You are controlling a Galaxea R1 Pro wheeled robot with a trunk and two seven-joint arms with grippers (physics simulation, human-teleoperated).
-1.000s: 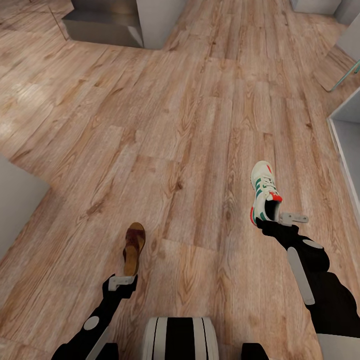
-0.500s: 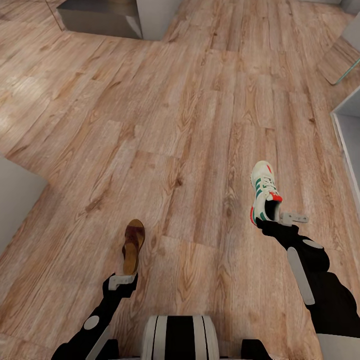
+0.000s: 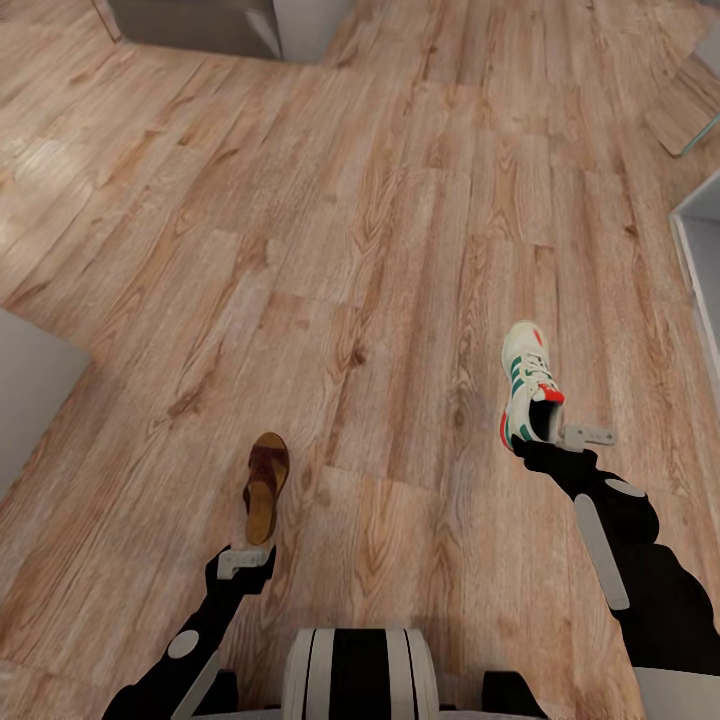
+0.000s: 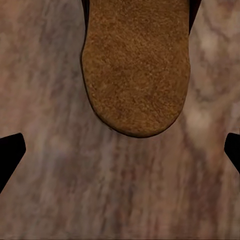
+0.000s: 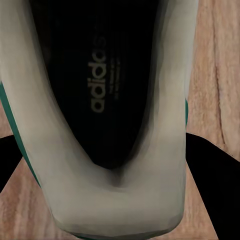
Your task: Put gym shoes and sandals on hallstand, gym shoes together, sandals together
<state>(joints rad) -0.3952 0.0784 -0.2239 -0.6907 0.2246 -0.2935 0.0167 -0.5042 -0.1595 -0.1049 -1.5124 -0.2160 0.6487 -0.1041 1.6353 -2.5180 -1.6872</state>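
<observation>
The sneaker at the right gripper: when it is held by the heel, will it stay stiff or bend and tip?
The sneaker probably keeps its shape: the heel collar looks thick and padded. Held at the heel by the right gripper, its long toe end sticks out forward, so it may droop or swing. It looks light for its size, with a hollow inside.

Sandal (image 3: 266, 486) slightly farther ahead of the left tool (image 3: 243, 561) than before, camera view shifted

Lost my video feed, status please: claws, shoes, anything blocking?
Right claw shut on gym shoe heel. Left claw open, behind sandal, not gripping. Hallstand's white edge far right; floor ahead.
</observation>
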